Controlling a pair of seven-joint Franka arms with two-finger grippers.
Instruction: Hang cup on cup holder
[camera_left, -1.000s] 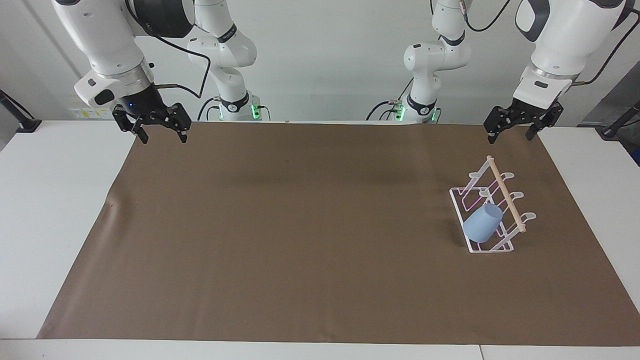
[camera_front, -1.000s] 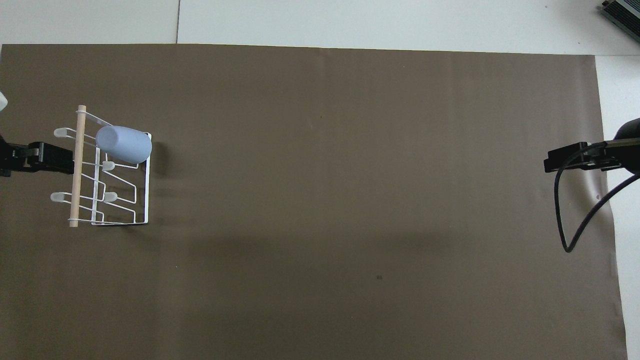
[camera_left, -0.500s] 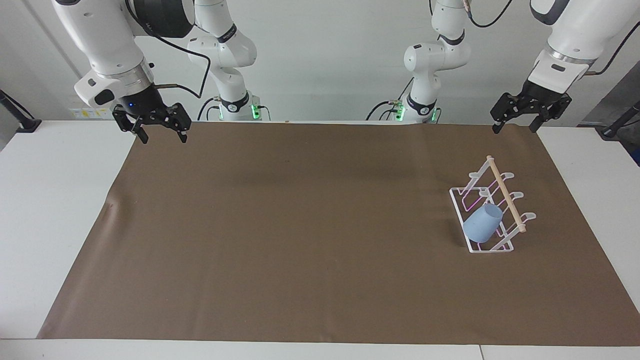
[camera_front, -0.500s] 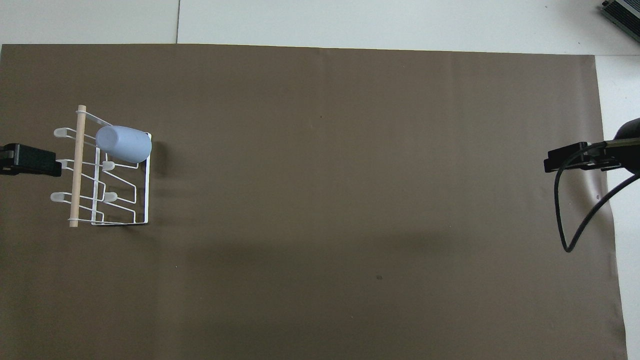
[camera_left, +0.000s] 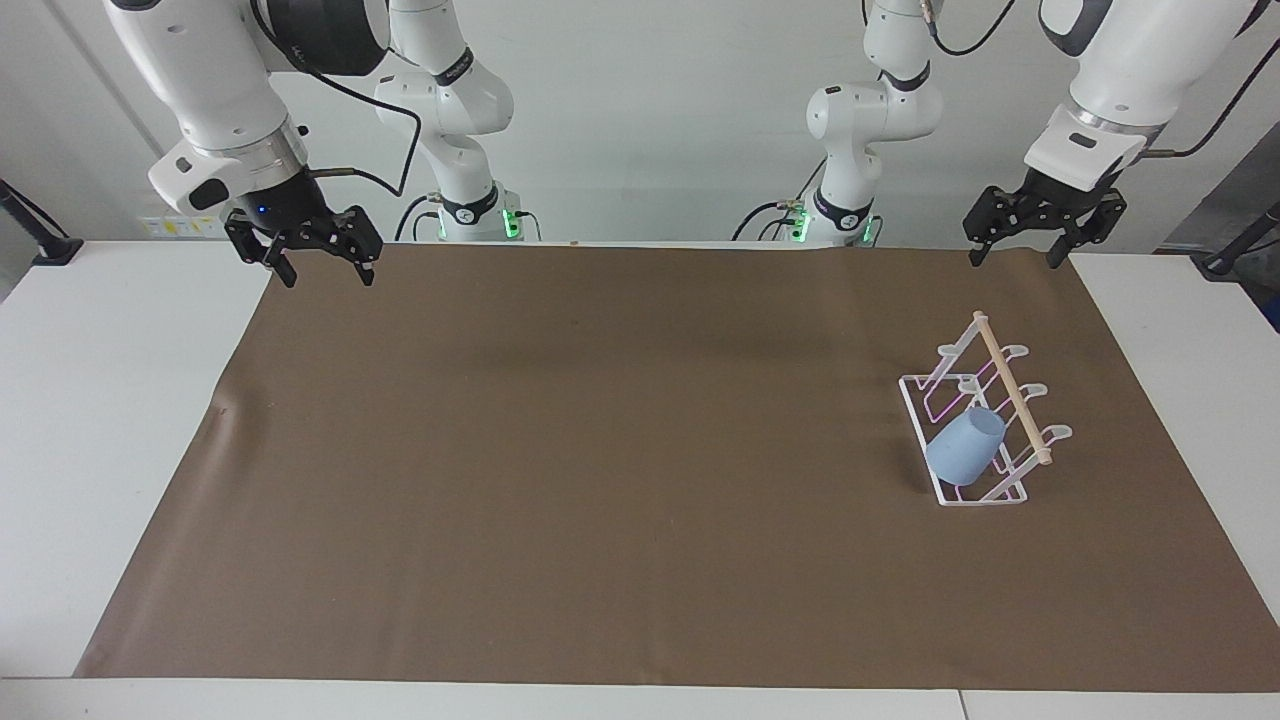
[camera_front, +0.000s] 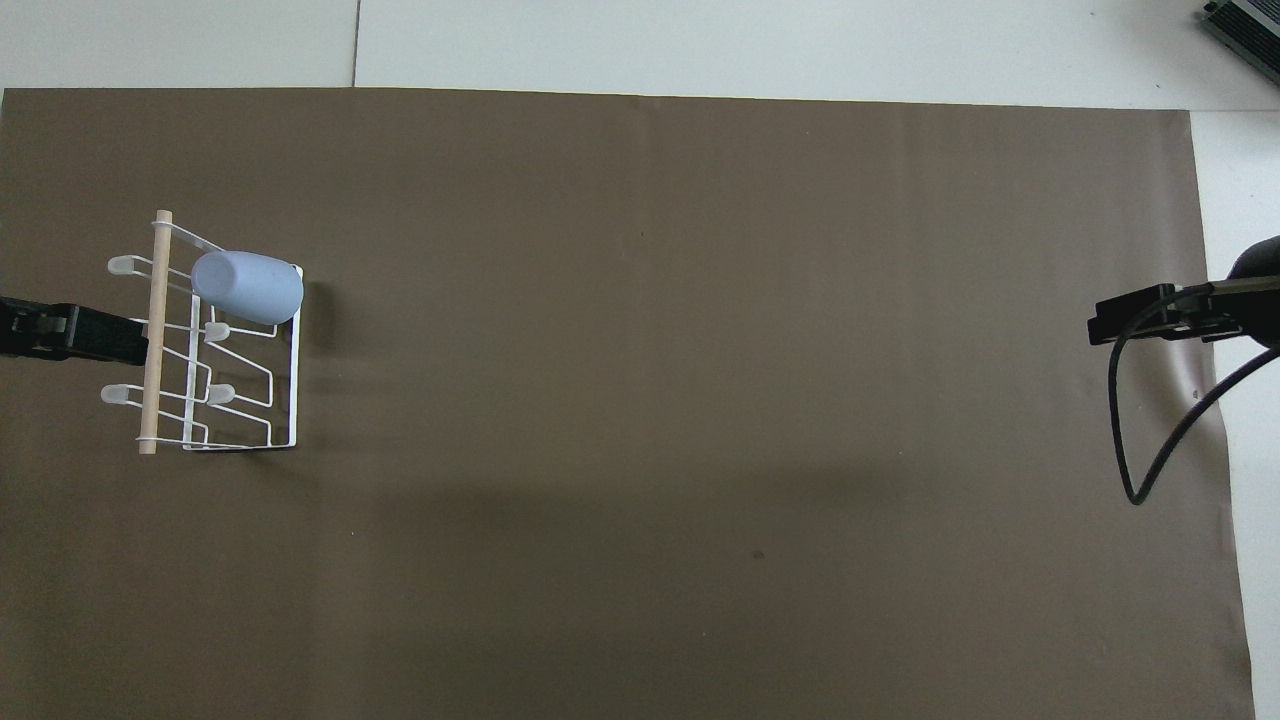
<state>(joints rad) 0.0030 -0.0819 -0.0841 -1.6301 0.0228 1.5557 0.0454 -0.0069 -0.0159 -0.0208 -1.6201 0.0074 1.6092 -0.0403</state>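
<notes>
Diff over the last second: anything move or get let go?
Only the left gripper moved: it rose slightly, already high above the table, drifted outward, then swung back in, open and empty throughout. The cup stayed hung on the cup holder, untouched. The right gripper waited, open, at the right arm's end.

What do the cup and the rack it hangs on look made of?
The cup: probably plastic, matte light blue, no glare. The cup holder: thin white wire, likely coated metal, with rounded prong tips; the dowel along its top looks like pale unfinished wood.
</notes>
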